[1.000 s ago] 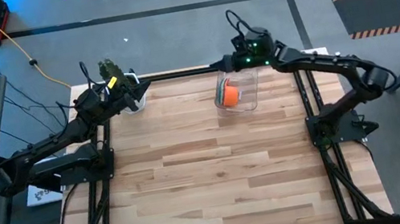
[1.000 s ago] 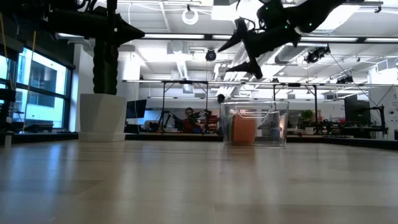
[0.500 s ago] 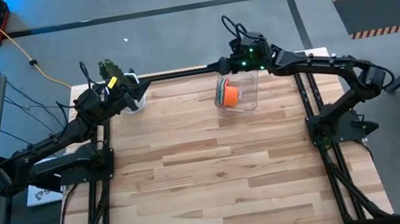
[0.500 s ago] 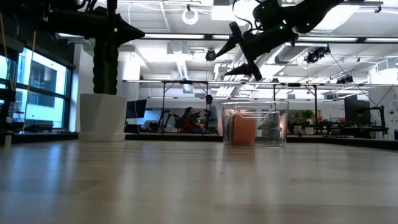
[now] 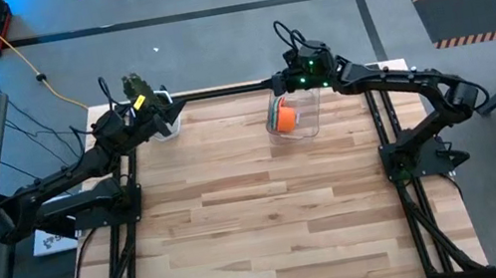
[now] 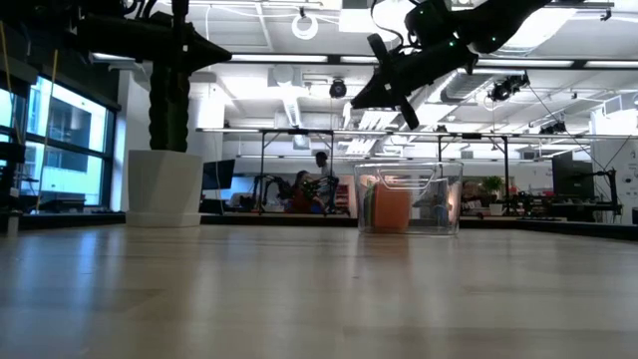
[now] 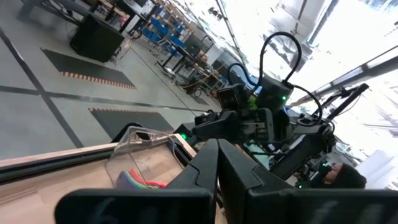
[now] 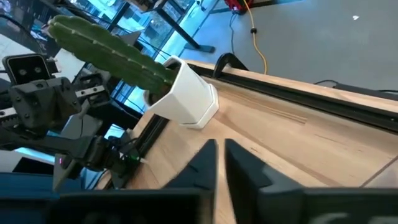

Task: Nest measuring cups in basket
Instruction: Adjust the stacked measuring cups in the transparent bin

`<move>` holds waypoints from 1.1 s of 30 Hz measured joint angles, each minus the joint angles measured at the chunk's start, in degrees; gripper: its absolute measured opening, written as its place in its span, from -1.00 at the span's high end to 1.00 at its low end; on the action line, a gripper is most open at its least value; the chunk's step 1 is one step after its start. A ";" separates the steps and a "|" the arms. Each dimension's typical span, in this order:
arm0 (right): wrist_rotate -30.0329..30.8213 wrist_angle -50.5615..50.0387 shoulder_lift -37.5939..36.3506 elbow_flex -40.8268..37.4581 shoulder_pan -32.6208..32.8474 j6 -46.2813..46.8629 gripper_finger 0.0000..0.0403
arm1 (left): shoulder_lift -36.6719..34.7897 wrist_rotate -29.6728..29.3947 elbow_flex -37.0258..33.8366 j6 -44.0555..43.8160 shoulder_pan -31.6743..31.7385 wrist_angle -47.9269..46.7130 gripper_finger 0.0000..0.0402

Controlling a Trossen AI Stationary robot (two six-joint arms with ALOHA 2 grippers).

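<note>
Below the right gripper (image 6: 361,100), at the table's (image 5: 261,218) far edge, stands the clear basket (image 5: 296,111) with the nested measuring cups (image 5: 284,117) inside, orange outermost. That gripper hangs raised above the basket's far-left corner, fingers pressed together, empty. The left gripper (image 5: 169,115), also pressed together and empty, waits beside the white cactus pot (image 6: 164,186).

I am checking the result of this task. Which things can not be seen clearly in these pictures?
- How many measuring cups sit in the basket: high view too small; in the low view the clear wall blurs them.
- How well they nest: left wrist view shows only coloured rims, cut off by the left tool.
</note>
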 joint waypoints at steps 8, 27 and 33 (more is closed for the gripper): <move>-1.34 -5.89 -0.03 0.00 0.62 -2.16 0.99 | 4.93 0.19 0.85 0.43 -4.24 0.23 1.00; 11.57 -48.44 -2.69 3.36 -0.18 -10.11 1.00 | 34.18 7.22 19.96 14.06 -12.79 -5.22 1.00; 11.08 -50.79 -1.32 3.54 -3.29 -13.28 1.00 | 37.94 7.18 21.11 14.85 -12.31 -5.05 1.00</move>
